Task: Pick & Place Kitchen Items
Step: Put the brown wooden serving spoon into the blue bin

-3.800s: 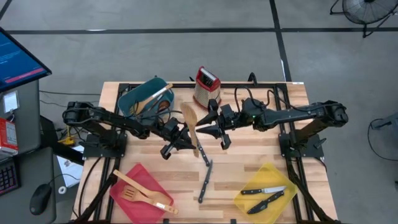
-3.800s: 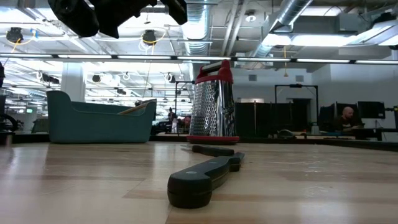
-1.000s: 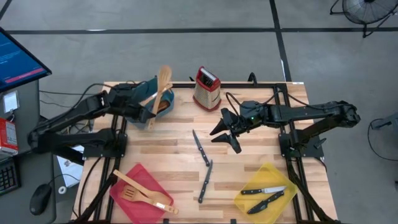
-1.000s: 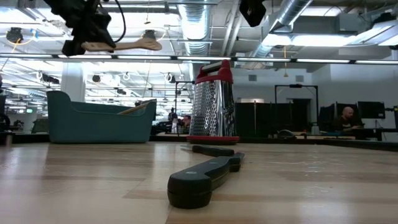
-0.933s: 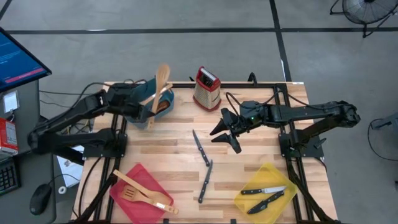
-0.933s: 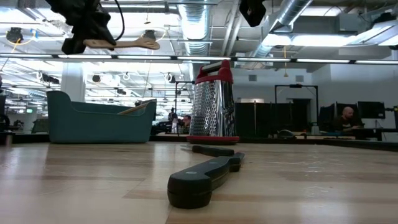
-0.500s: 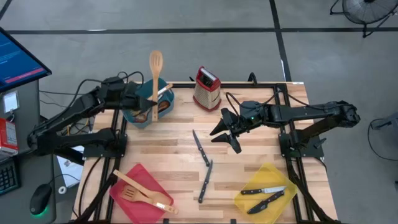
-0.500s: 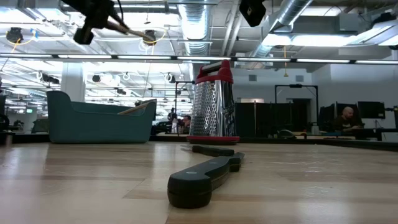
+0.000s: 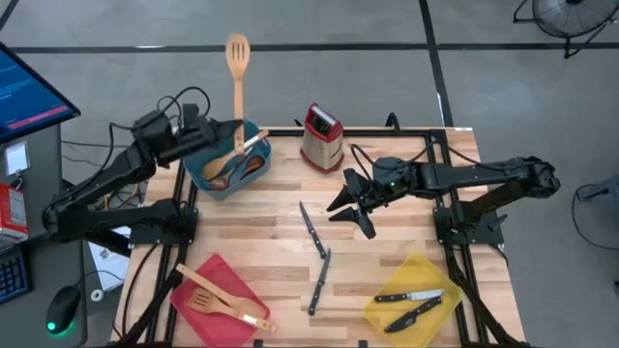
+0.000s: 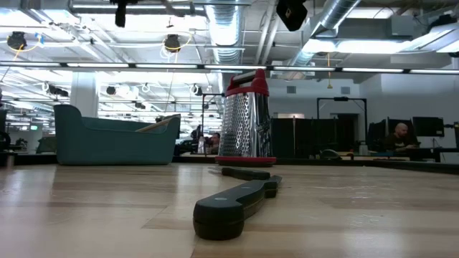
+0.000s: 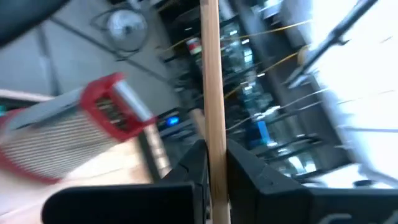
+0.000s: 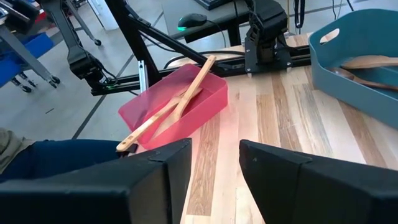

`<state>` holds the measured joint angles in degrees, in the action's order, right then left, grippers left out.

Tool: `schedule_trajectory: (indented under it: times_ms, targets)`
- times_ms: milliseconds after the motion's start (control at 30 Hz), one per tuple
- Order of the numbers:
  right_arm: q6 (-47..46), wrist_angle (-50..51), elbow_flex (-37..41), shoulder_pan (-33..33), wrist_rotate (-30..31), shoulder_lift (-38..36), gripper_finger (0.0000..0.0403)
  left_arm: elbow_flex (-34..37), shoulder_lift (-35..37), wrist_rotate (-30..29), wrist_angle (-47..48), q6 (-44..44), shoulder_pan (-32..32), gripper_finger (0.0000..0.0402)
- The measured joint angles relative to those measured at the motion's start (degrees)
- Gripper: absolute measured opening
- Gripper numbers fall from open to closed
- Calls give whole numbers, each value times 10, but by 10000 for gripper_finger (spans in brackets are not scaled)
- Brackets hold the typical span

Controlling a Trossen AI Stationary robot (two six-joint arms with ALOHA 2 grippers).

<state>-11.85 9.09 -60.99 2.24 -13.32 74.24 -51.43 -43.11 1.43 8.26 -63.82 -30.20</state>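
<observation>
My left gripper [image 9: 230, 133] hangs over the teal bin [image 9: 198, 169] at the table's far left, shut on a light wooden spoon [image 9: 237, 82]. The spoon's head [image 9: 237, 46] reaches out past the table's far edge. More wooden spoons [image 9: 232, 166] lie in that bin. Two black-handled knives [image 9: 311, 230] [image 9: 319, 282] lie on the middle of the table. My right gripper [image 9: 353, 205] hovers open above the table, right of the knives, with nothing between its fingers [image 12: 155, 180]. My left gripper pinches the spoon's handle [image 11: 213, 155] between its two fingers [image 11: 194, 169], low on the handle, away from the head. The fingers point about level toward the table's right and lie across the handle. The spoon is lifted clear of the bin and the table.
A red-topped steel grater [image 9: 322, 135] stands at the far middle. A red bin [image 9: 198, 300] with wooden spatulas sits at the near left, a yellow bin [image 9: 416, 275] with two knives at the near right. Bare wood lies between the bins.
My left gripper has risen and drawn back toward the table's far left corner, turning as it went. The spoon, which lay slanted over the teal bin, has swung up with it; its head now points past the far edge and has left the low view.
</observation>
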Motion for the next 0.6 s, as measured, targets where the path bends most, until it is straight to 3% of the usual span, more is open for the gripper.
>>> schedule_trajectory:
  times_ms: [233, 600]
  targets:
    - [3, 0, 0, -1, -1, 0, 142, 0, 0, 0, -96, -14, 2, 26]
    - [3, 8, 0, 3, -1, 0, 142, 0, 0, 0, -101, -20, 3, 27]
